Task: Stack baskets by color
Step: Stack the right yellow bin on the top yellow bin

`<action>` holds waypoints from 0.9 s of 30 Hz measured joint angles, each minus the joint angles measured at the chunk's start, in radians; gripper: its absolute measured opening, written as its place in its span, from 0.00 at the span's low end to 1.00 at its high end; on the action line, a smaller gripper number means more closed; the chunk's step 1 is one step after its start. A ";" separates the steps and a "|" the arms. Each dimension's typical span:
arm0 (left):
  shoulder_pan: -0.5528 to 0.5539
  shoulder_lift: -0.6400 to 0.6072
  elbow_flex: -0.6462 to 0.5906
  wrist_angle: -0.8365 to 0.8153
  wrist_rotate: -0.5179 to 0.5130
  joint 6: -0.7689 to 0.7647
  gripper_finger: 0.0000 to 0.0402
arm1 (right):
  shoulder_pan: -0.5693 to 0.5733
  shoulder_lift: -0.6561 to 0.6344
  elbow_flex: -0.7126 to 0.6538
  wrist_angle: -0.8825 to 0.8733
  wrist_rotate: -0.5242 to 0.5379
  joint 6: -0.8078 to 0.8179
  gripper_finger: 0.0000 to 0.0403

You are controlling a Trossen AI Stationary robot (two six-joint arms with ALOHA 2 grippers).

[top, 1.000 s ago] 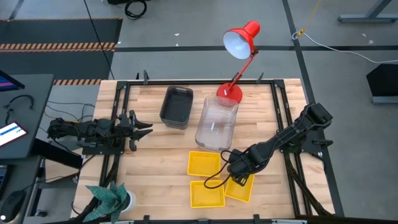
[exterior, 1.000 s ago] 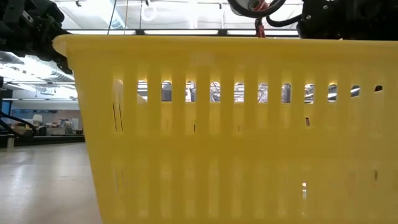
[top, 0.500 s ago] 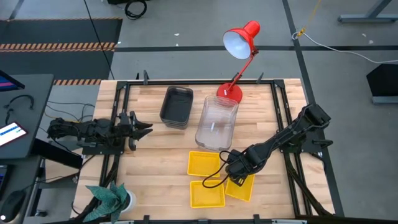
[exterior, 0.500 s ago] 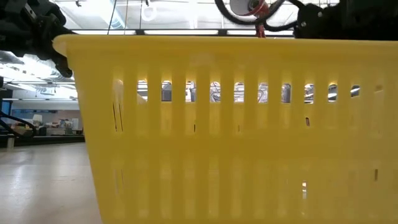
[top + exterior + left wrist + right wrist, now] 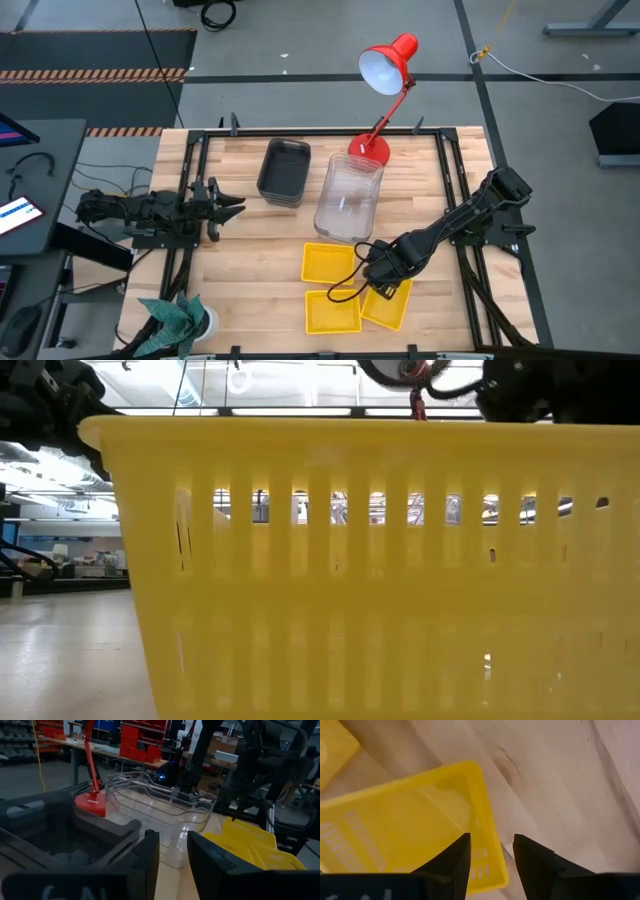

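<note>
Three yellow baskets lie near the table's front: one [image 5: 329,263] behind, one [image 5: 333,311] in front, one [image 5: 388,302] to the right. My right gripper [image 5: 376,280] points down over the right one's far end. Its open fingers [image 5: 491,842] straddle an end wall [image 5: 487,820], one inside and one outside. I cannot tell whether they touch it. The dark grey baskets [image 5: 283,172] and the clear baskets [image 5: 348,197] stand stacked farther back. At the table's left edge my left gripper [image 5: 232,207] waits, level and open [image 5: 172,837], with nothing between its fingers.
A red desk lamp [image 5: 385,70] stands with its base [image 5: 368,150] at the far edge, behind the clear baskets. A yellow basket [image 5: 350,560] fills the low view. Bare wood lies between the left gripper and the yellow baskets.
My right gripper has stayed over the right-hand yellow basket's far end. In the low view the yellow basket near the camera has shifted slightly sideways.
</note>
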 joint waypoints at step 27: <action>0.000 0.000 0.000 0.004 0.002 -0.052 0.27 | -0.013 0.001 -0.118 0.123 -0.088 0.023 0.04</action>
